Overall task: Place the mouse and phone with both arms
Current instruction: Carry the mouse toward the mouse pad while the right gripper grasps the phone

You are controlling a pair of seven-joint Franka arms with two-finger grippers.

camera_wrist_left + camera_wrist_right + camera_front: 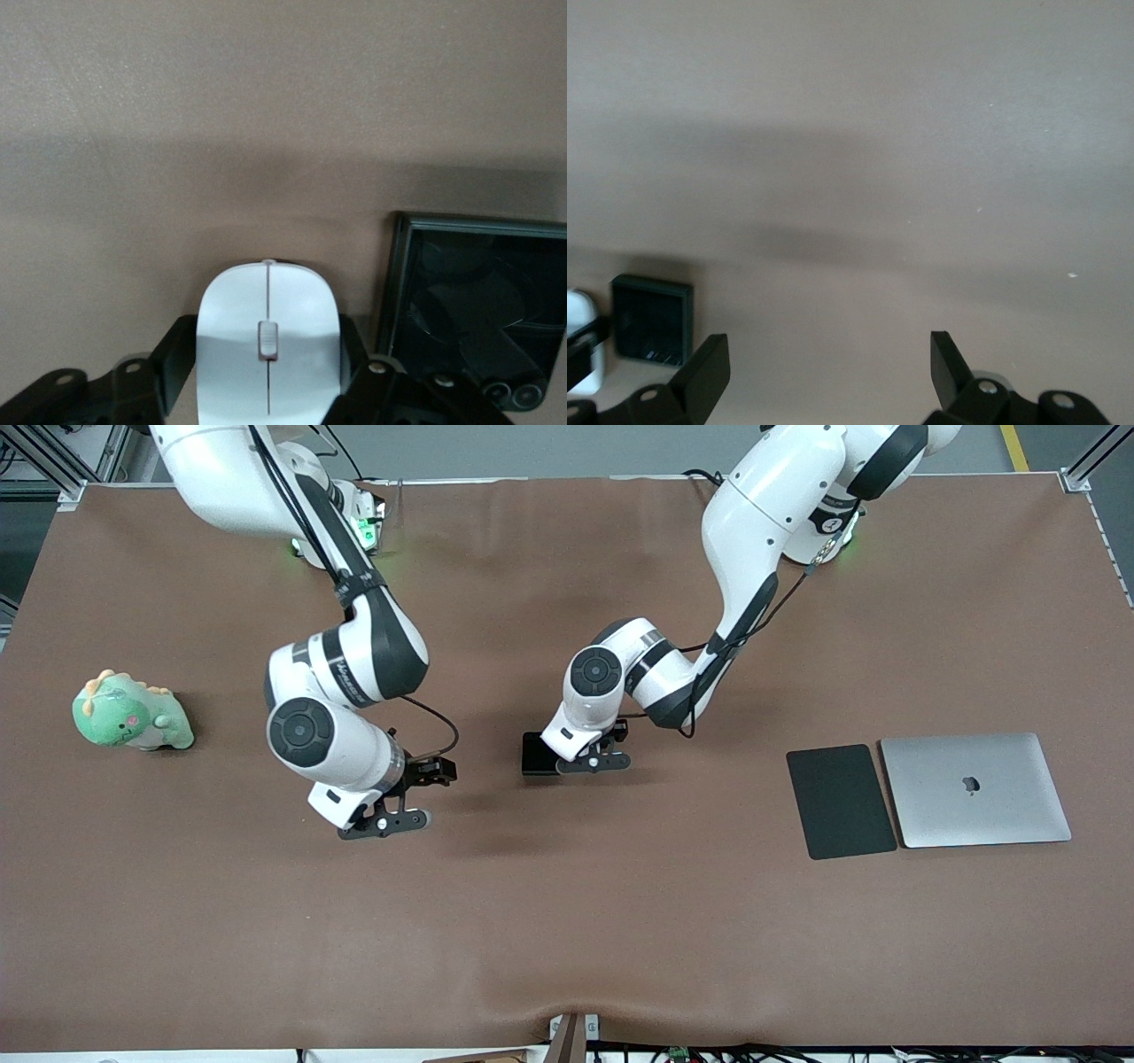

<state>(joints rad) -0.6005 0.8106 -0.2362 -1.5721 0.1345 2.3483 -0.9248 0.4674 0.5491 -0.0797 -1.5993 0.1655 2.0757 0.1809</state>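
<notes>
The white mouse [267, 354] lies between the fingers of my left gripper [267, 338], which are closing on its two sides low at the table. In the front view my left gripper [590, 758] hides the mouse. The black phone [535, 753] lies flat on the table right beside the mouse, toward the right arm's end; it also shows in the left wrist view [483, 305] and the right wrist view [651, 319]. My right gripper [390, 808] is open and empty above bare table [828, 347], apart from the phone.
A green plush dinosaur [131, 713] sits toward the right arm's end of the table. A dark grey mat [840, 801] and a closed silver laptop [974, 789] lie side by side toward the left arm's end. A brown cloth covers the table.
</notes>
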